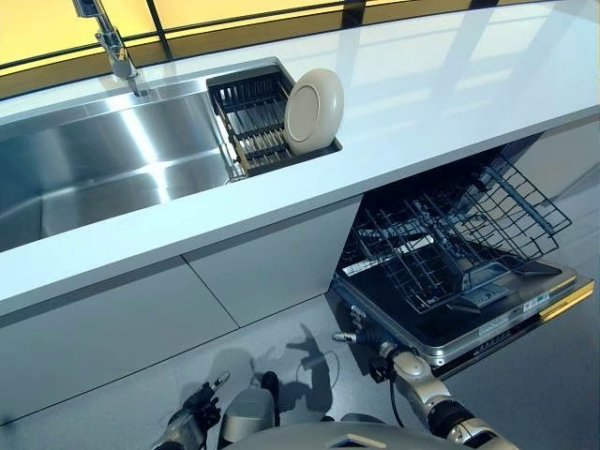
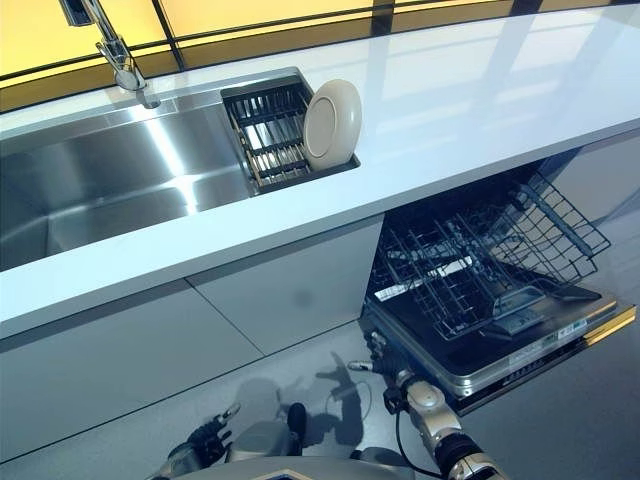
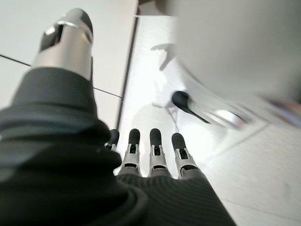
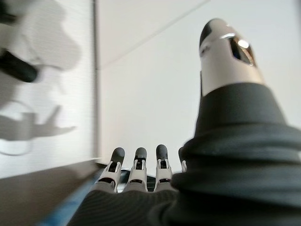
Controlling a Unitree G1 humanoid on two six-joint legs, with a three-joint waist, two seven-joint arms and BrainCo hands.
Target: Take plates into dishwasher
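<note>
A cream plate (image 1: pixel 314 111) stands on edge in a black dish rack (image 1: pixel 251 117) at the right end of the sink. Lower right, the dishwasher's door (image 1: pixel 487 323) lies folded down, and its wire rack (image 1: pixel 450 239) is pulled out with no dishes showing in it. My left hand (image 1: pixel 199 411) hangs low over the floor in front of the cabinets, far below the plate; its wrist view shows straight fingers (image 3: pixel 155 149) holding nothing. My right hand (image 1: pixel 367 339) is by the near corner of the dishwasher door, fingers (image 4: pixel 139 165) also straight and empty.
A steel sink basin (image 1: pixel 84 169) with a faucet (image 1: pixel 117 52) lies left of the rack. The white countertop (image 1: pixel 431 103) runs across above grey cabinet fronts (image 1: pixel 262 262). The open door and rack jut out over the floor at the right.
</note>
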